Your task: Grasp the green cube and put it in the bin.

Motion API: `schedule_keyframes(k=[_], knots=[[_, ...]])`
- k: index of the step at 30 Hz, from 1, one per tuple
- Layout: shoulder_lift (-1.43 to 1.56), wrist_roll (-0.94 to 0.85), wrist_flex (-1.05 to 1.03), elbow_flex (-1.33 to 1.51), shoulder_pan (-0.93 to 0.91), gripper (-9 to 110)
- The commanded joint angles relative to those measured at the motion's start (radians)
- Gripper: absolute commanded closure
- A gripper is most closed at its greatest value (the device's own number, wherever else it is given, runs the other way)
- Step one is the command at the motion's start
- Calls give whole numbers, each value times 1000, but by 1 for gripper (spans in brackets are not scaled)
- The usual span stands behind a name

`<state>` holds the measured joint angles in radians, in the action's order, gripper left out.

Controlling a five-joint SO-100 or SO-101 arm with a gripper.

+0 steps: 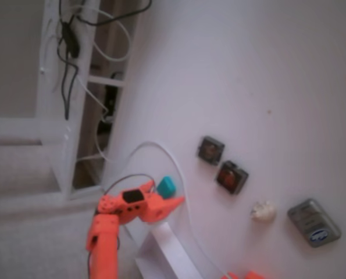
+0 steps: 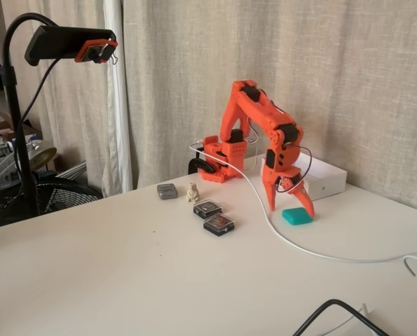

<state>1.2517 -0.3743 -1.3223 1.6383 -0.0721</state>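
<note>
The orange arm is seen folded over the white tabletop (image 2: pixel 124 280), its hand (image 2: pixel 290 208) pointed down with the two jaws spread apart and nothing held between them. The green cube (image 2: pixel 296 216) is seen lying on the tabletop just below and at about 4 o'clock of the fingertips in a fixed view; whether a finger touches it cannot be told. In a fixed view from above, the green cube (image 1: pixel 166 186) is seen just beside the hand (image 1: pixel 171 204), at about 12 o'clock of its pointed orange tip. The bin (image 2: pixel 320 178), a white box, is placed behind the arm near the curtain, at about 1 o'clock of the cube, and its inside is not shown from this angle; from above, only part of the bin (image 1: pixel 170 256) is seen at the lower edge, and what can be seen of it holds nothing. A white cable (image 2: pixel 313 253) is laid across the tabletop from the arm's base, passing close to the cube. Two dark square pieces (image 2: pixel 214 217) are set side by side at about 9 o'clock of the cube, well apart from it, and farther at 10 o'clock a small beige figure (image 2: pixel 192 192) and a grey rounded device (image 2: pixel 167 191) are seen. From above, the blue label on the grey device (image 1: pixel 314 222) is visible. A camera on a black stand (image 2: pixel 75 43) is positioned above the left side of the tabletop.
</note>
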Motion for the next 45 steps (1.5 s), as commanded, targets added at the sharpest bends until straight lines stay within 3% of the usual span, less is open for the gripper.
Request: schedule_keyframes(k=[1,8,13,28,33,42,45], knots=[[-25,-3,-12,-87,17,53],[-110,-12,-64,-173,11,53],[-117,-51,-115,-161,14,61],[-126,-61,-100,-149,11,69],[-112,-64,-75,-130,8,84],[-78,-66,-20,-67,6,98],[-69,-66,-3,-54,8,110]])
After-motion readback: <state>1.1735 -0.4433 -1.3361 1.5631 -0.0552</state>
